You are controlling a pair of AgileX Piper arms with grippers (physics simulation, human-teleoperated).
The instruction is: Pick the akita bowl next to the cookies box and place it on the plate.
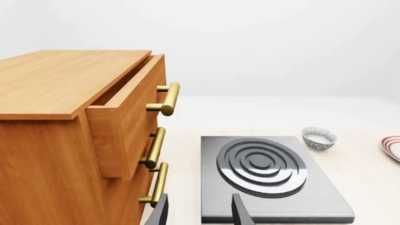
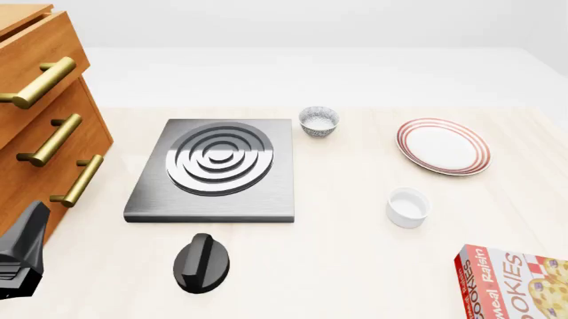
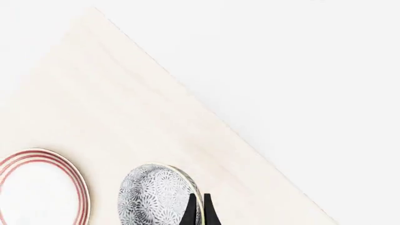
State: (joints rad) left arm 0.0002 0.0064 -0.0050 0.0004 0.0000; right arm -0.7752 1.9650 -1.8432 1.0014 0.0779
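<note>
Akita bowl (image 3: pixel 155 197): grey-blue speckled outside, tilted, rim clamped in right tool (image 3: pixel 198 213), beside plate (image 3: pixel 37 187); absent from front view. Second bowl (image 2: pixel 318 121) empty, by stove plate (image 2: pixel 213 171). Cookies box (image 2: pixel 515 282) cut off. Left tool (image 1: pixel 200 211) fingers apart, empty.

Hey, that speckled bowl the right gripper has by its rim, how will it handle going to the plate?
The akita bowl looks rigid and glazed, so it is probably slippery and chip-prone. The right gripper pinches only a thin stretch of rim, so the bowl may swivel. Its round wall could roll if dropped short of the plate.
</note>
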